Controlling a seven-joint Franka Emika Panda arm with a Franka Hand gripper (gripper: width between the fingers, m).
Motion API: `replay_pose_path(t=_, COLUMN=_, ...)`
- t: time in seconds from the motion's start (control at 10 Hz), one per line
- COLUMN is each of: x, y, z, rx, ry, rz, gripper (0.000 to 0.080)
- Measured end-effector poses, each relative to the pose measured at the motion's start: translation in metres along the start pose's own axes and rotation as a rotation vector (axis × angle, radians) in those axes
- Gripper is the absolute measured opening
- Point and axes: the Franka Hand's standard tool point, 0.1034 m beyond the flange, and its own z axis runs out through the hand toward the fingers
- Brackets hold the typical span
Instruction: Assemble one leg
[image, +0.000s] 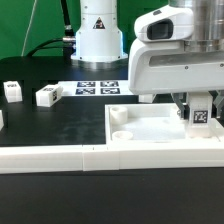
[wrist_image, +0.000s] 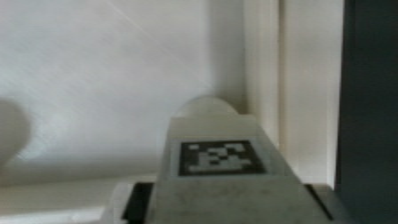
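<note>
My gripper (image: 199, 108) is shut on a leg (image: 200, 117), a small white block with a black-and-white tag. It holds the leg upright over the corner of the large white tray-like part (image: 150, 128) at the exterior view's right. In the wrist view the leg (wrist_image: 222, 150) fills the space between my dark fingers (wrist_image: 139, 200), and its tip reaches close to the part's raised rim (wrist_image: 267, 60). Whether the leg touches the part's floor I cannot tell. Two more legs (image: 12, 91) (image: 48, 95) lie on the black table at the exterior view's left.
The marker board (image: 98, 87) lies behind the tray-like part. A long white border strip (image: 90, 158) runs along the front. Another small white piece (image: 2, 118) shows at the left edge. The robot's base (image: 97, 35) stands at the back. Raised round posts show on the part's floor.
</note>
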Motion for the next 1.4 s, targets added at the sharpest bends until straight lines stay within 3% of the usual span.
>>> replay_pose_path(t=0.3, x=0.001, y=0.000, z=0.000, rx=0.011, ry=0.000, rz=0.153, gripper=0.0278)
replay_pose_path(t=0.5, x=0.000, y=0.008, z=0.001, rx=0.002, ry=0.007, rz=0.327, gripper=0.0279)
replay_pose_path(t=0.8, x=-0.002, y=0.025, z=0.000, rx=-0.039, ry=0.011, rz=0.559, gripper=0.0281)
replay_pose_path(t=1.0, x=-0.003, y=0.028, z=0.001, rx=-0.048, ry=0.011, rz=0.598, gripper=0.0281)
replay_pose_path(t=1.1, x=-0.003, y=0.028, z=0.001, rx=-0.048, ry=0.011, rz=0.595, gripper=0.0466)
replay_pose_path(t=1.2, x=-0.003, y=0.028, z=0.001, rx=-0.048, ry=0.011, rz=0.595, gripper=0.0591)
replay_pose_path(t=1.4, x=-0.003, y=0.028, z=0.001, rx=-0.048, ry=0.010, rz=0.595, gripper=0.0637)
